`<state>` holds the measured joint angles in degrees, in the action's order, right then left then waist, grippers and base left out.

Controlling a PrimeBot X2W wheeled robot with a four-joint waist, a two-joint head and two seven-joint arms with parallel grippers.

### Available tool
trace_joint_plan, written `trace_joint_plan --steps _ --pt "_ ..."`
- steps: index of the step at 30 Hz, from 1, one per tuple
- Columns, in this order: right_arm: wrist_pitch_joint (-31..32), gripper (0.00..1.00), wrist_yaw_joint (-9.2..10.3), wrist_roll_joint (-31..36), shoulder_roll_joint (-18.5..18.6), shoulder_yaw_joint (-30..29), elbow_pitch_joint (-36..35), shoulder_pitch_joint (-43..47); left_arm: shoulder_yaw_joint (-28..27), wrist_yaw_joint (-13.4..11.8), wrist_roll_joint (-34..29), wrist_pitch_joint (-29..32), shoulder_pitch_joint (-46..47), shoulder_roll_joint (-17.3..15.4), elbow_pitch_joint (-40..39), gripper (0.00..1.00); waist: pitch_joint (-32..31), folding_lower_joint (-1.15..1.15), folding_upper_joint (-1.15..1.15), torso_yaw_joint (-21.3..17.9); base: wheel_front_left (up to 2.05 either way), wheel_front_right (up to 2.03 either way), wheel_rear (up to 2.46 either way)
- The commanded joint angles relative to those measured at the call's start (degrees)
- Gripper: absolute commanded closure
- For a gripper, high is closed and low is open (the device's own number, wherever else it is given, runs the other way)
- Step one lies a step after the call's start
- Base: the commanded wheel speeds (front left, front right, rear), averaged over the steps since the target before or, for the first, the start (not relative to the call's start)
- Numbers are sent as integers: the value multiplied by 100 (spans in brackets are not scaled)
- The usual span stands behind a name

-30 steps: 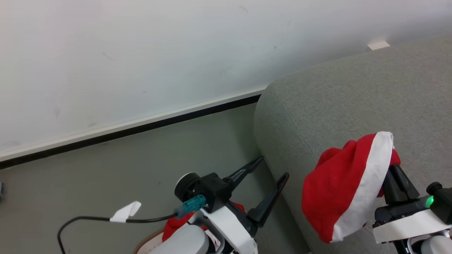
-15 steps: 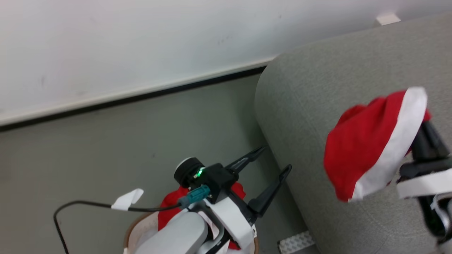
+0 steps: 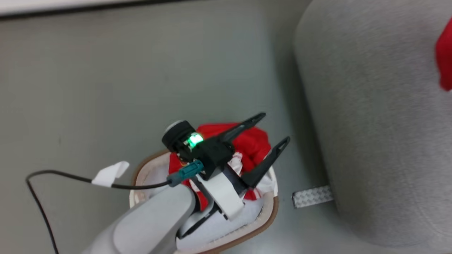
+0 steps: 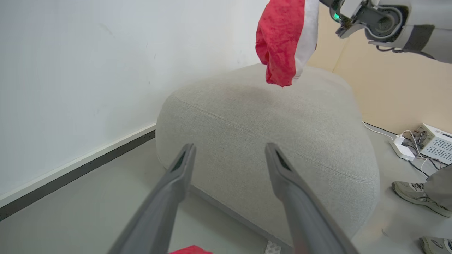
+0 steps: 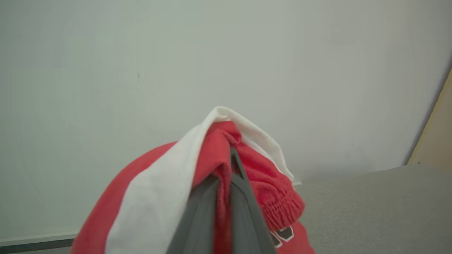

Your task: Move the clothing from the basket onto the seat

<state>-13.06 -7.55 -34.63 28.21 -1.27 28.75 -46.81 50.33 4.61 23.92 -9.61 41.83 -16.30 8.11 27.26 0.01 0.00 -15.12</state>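
Hanging from my right gripper (image 5: 226, 169), a red garment (image 4: 282, 38) has its long axis upright. Its loose lower end points down at the top of the seat (image 4: 275, 130), clear of the fabric. My right fingers are pressed together with a fold of the soft red cloth pinched between them. A broad white band runs down one side of the garment, and a gathered elastic hem shows just right of the fingers in the right wrist view.

My left gripper (image 3: 275, 127) is spread as wide as it goes, holding nothing and touching nothing. Its two long dark fingers point toward the seat's rounded corner and hover over the basket (image 3: 268, 215).

More clothing (image 3: 252, 141) lies crumpled in that basket, bright red with bits of white and thin striping. The basket is oval and white with a brown woven-look rim, and it stands on the smooth grey floor (image 3: 88, 88) just left of the seat.

The seat is light grey, coarse-woven upholstery, plump and round-cornered. A stitched seam crosses its near face in the left wrist view.
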Motion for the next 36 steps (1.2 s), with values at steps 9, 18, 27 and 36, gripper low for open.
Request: trace_joint_plan --steps 9,18,27,36 --pt "311 100 13 494 533 -75 1569 -713 -7 -1 -126 -46 225 -75 -175 0 967 -1 0 638 0 0 0" --pt "1314 100 13 796 557 320 3042 -633 -43 -40 -26 -184 216 -35 -30 0 949 -1 0 709 0 0 0" --pt "1426 0 13 867 555 637 3388 -561 -27 -68 86 -327 7 40 190 0 408 -1 0 668 0 0 0" --pt "1965 0 13 736 785 1143 3303 -46 -93 -158 327 -477 -404 155 518 0 -673 -1 0 647 0 0 0"
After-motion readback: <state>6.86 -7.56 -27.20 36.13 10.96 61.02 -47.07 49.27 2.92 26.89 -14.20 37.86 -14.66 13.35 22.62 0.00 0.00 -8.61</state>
